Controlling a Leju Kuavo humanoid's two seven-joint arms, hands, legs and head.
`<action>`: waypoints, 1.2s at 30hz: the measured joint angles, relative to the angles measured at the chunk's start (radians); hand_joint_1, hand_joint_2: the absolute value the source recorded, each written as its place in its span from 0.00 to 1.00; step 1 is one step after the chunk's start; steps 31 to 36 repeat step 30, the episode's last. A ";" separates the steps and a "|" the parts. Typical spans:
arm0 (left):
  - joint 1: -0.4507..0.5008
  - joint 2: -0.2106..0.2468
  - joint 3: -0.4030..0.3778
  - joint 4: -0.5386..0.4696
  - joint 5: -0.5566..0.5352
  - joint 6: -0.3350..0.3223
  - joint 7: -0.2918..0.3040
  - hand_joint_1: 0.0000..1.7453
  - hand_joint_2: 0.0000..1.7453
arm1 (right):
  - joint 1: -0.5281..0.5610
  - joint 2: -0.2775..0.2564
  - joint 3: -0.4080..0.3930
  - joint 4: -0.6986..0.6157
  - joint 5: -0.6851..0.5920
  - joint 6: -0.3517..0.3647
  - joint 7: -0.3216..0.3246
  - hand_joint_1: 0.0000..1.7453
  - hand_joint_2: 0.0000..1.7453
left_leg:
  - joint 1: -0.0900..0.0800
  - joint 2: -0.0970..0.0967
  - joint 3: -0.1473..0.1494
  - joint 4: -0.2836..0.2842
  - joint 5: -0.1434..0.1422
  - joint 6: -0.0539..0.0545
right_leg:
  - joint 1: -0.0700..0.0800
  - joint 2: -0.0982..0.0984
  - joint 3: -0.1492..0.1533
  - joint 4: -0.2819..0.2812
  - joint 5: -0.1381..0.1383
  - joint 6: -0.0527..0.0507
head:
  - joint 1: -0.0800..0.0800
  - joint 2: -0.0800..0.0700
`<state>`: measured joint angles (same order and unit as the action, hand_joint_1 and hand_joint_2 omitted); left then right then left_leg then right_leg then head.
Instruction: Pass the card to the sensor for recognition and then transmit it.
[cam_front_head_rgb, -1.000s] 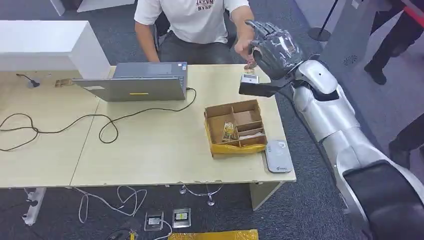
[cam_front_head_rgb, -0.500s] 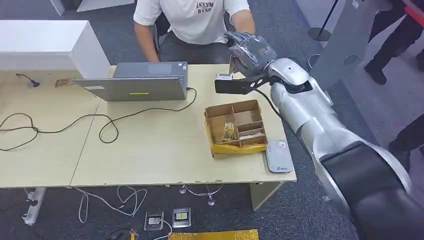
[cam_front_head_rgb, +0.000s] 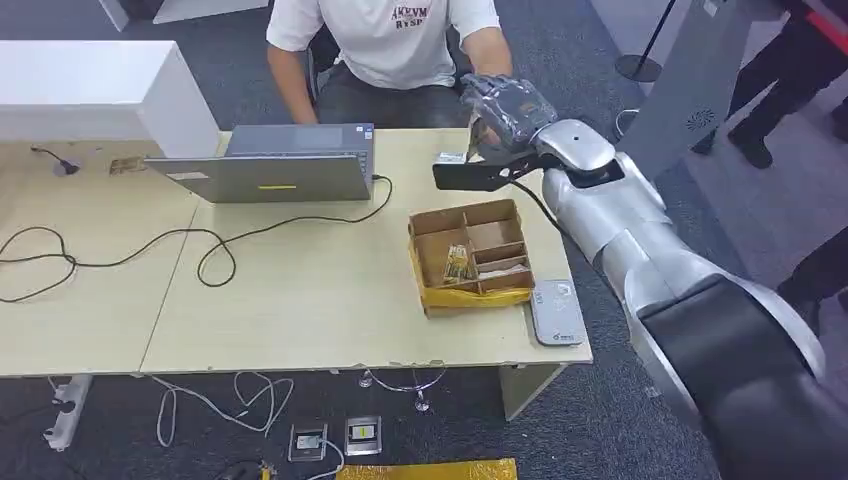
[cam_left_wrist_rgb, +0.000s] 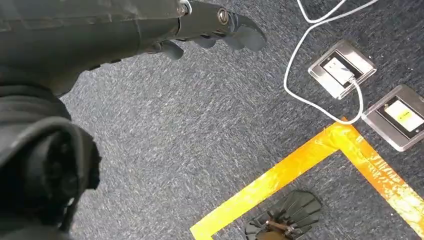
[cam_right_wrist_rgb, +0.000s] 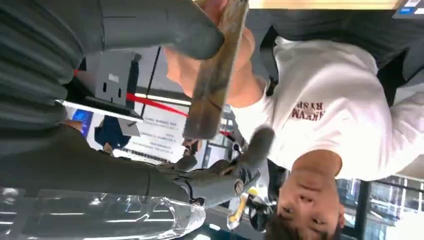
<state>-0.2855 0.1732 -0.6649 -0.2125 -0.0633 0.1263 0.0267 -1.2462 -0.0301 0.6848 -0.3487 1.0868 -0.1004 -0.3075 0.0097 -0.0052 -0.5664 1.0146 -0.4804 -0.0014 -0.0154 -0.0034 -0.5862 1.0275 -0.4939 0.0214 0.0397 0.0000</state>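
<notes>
From the head view, one desk (cam_front_head_rgb: 300, 300) holds one laptop (cam_front_head_rgb: 265, 165), one brown box (cam_front_head_rgb: 470, 255) and one flat grey sensor (cam_front_head_rgb: 557, 312). The box has several parts inside, and small things lie in a middle part; I cannot tell what they are. The sensor lies just right of the box, at the near right edge of the desk. The right hand (cam_front_head_rgb: 505, 110) is up over the far right side of the desk, close to one person (cam_front_head_rgb: 390, 40) in a white shirt sitting behind it.

In the left wrist view, the left hand (cam_left_wrist_rgb: 210, 30) hangs over the grey floor (cam_left_wrist_rgb: 200, 140) with its fingers apart, holding nothing. Two floor sockets (cam_left_wrist_rgb: 370, 95) and yellow tape (cam_left_wrist_rgb: 300, 170) are there.

In the right wrist view, the right hand is wide open around one card (cam_right_wrist_rgb: 215, 75), and the person's hand (cam_right_wrist_rgb: 235, 50) is holding the card.
</notes>
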 joint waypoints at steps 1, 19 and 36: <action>0.000 0.000 0.000 0.000 -0.001 0.000 0.000 0.00 0.00 | -0.003 0.000 0.001 0.002 0.005 -0.009 -0.005 0.00 1.00 | 0.000 0.000 0.000 0.000 0.000 0.000 | 0.000 0.000 0.000 0.000 0.000 0.000 | 0.000 0.000; 0.085 -0.003 0.007 0.001 0.087 0.108 -0.083 0.00 0.00 | -0.089 -0.162 -0.031 0.009 -0.107 -0.426 -0.180 0.00 0.00 | -0.001 0.001 0.000 0.000 -0.001 0.000 | -0.001 0.001 -0.001 -0.002 0.000 0.000 | 0.000 0.000; 0.150 -0.015 0.060 0.002 0.188 0.148 -0.114 0.00 0.00 | 0.040 -0.398 -0.140 0.008 -0.193 -0.557 -0.088 0.00 0.00 | -0.001 0.000 0.000 0.001 -0.001 0.001 | 0.000 -0.001 0.000 -0.003 0.000 0.000 | 0.000 0.000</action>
